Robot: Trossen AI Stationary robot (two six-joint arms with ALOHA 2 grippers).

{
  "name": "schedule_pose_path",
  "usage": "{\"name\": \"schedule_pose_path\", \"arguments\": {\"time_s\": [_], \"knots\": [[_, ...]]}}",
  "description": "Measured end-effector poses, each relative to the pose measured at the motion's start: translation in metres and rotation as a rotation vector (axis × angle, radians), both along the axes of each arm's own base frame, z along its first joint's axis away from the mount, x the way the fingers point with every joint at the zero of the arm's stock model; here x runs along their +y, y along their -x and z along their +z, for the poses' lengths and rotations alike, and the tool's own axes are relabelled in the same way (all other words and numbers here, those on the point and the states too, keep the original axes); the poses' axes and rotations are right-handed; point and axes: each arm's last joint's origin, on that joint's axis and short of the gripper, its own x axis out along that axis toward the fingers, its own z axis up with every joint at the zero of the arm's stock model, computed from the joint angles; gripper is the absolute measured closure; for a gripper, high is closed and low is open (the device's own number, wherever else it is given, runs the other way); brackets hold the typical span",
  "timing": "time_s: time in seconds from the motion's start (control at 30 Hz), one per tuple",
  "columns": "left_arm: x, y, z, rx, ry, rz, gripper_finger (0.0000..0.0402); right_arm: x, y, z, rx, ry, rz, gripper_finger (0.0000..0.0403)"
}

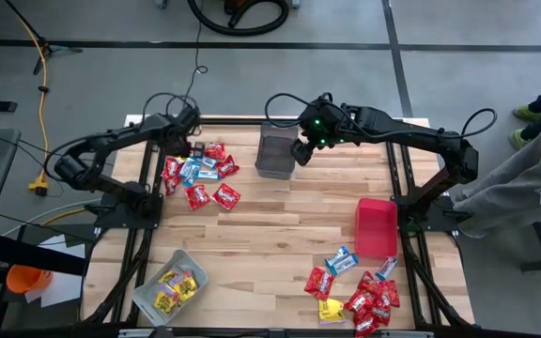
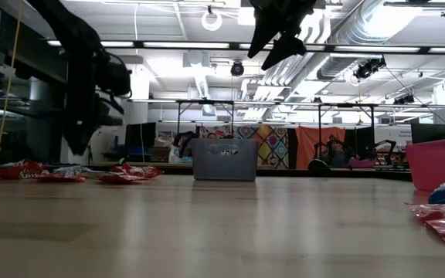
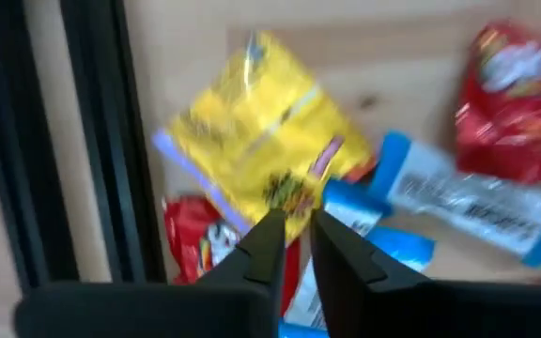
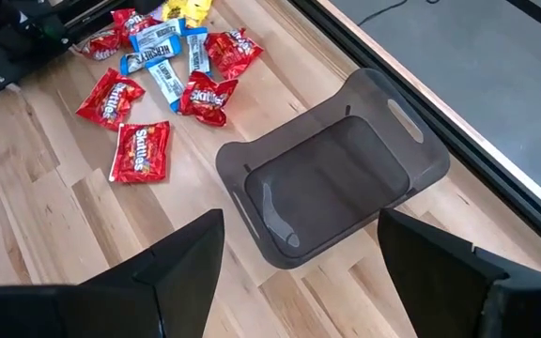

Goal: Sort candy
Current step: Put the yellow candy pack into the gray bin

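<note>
Nearest the camera, along the near edge of the wooden tabletop [image 1: 270, 235], lie two things: at the near left a clear grey bin [image 1: 169, 286] holding yellow packets [image 1: 174, 286], and at the near right a loose cluster of candy [image 1: 360, 289], mostly red with a few blue-and-white packets and one yellow. Just beyond that cluster, at the right edge, stands a red bin [image 1: 376, 226]. At the far middle stands a dark translucent bin [image 4: 332, 183], and the right wrist view shows nothing inside it. Right gripper [image 1: 302, 150] hangs above the tabletop just right of this bin; its fingers [image 4: 181, 258] are spread wide and hold nothing. A second candy pile [image 1: 198, 176], red and blue-and-white, lies at the far left. Left gripper [image 3: 294, 246] is at the far left end of that pile, low over it; its fingers [image 3: 266, 244] are nearly closed with only a narrow gap, their tips at the edge of a yellow packet [image 3: 252, 127]. Whether they pinch that packet cannot be told. Beside it lie a blue-and-white packet [image 3: 472, 207] and red ones [image 3: 519, 103]. A person's grey-clad leg [image 1: 519, 178] shows beyond the right edge
</note>
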Motion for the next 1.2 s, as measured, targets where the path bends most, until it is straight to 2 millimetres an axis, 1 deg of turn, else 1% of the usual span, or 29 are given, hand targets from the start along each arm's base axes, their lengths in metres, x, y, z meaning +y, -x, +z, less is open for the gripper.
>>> {"name": "schedule_pose_path", "arguments": {"time_s": [0.1, 0.2, 0.37, 0.5, 0.63, 0.8, 1.03, 1.2], "knots": [[-0.011, 0.004, -0.016, 0.021, 0.031, 0.046, 0.0320, 0.000, 0.000, 0.000, 0.002, 0.004, 0.004, 0.0126], [-0.018, 0.007, -0.025, 0.042, 0.041, 0.058, 0.0289, 0.000, 0.000, 0.000, 0.002, 0.005, 0.005, 0.0126], [-0.020, 0.002, -0.027, 0.065, -0.032, 0.062, 0.0244, 0.000, 0.000, 0.000, 0.006, 0.011, 0.013, 0.0126], [-0.016, -0.004, -0.026, 0.021, -0.091, 0.060, 0.0220, 0.000, 0.000, 0.000, 0.006, 0.011, 0.013, 0.0126], [-0.013, -0.002, -0.026, 0.020, -0.113, 0.105, 0.0216, 0.000, 0.000, 0.000, 0.006, 0.010, 0.012, 0.0126], [-0.008, 0.000, -0.027, 0.015, -0.158, 0.106, 0.0216, 0.000, 0.000, 0.000, 0.006, 0.010, 0.011, 0.0126], [-0.012, 0.005, -0.041, -0.031, -0.153, 0.122, 0.0216, 0.000, 0.000, 0.000, 0.005, 0.009, 0.010, 0.0126], [-0.016, 0.009, -0.050, -0.051, -0.180, 0.183, 0.0217, 0.000, 0.000, 0.000, 0.005, 0.009, 0.011, 0.0126]]}}
